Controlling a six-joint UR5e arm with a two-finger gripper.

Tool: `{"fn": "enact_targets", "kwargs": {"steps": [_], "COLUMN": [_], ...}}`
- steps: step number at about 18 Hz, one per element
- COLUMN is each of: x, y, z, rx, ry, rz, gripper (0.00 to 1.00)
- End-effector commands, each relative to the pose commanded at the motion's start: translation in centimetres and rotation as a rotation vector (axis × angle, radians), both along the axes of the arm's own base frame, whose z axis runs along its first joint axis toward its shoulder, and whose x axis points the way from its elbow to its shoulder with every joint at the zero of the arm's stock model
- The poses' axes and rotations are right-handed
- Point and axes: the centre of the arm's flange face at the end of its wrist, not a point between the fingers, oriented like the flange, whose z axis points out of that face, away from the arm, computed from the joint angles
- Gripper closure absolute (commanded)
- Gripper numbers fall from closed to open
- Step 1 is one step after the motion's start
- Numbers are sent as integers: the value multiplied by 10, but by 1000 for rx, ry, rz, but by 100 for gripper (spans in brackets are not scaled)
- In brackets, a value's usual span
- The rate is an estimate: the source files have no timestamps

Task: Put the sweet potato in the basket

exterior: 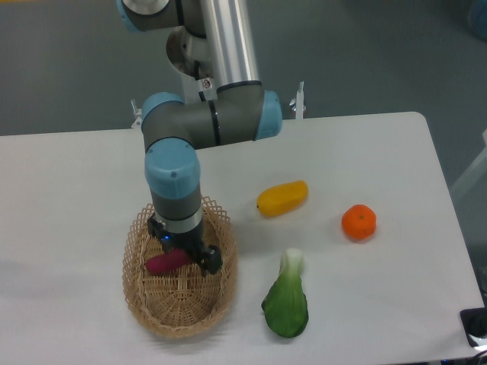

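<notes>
Down inside the basket [144,304], the sweet potato [167,261] lies low between the woven walls, gripper [189,257] right at its end. The jaws are open and have released it; it sits deep enough that letting go was safe

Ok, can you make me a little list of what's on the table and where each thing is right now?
basket: front left of the table, wicker
sweet potato: inside the basket, lying nearly flat
end effector: low inside the basket, right at the sweet potato; jaws open, potato released
yellow fruit: middle of the table, right of the basket
orange: far right, on its own
green leafy vegetable: front, right of the basket
table: white
</notes>
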Motion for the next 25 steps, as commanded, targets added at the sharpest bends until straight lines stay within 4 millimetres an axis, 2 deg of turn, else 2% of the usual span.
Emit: {"fn": "enact_targets", "kwargs": {"steps": [1,3,5,7,11,15,19,25], "x": [-28,-58,-89,-113,-153,-180,-196,-205], "y": [-10,-20,-39,-60,-121,-164,-199,-211], "z": [15,34,48,55,76,79,89,91], "rx": [21,40,50,44,-34,-84,-115,-118], "ry": [19,40,68,85,63,37,30,33], "rz": [37,63,60,42,-38,-108,-182,-178], "gripper": [0,0,0,0,0,0,0,0]}}
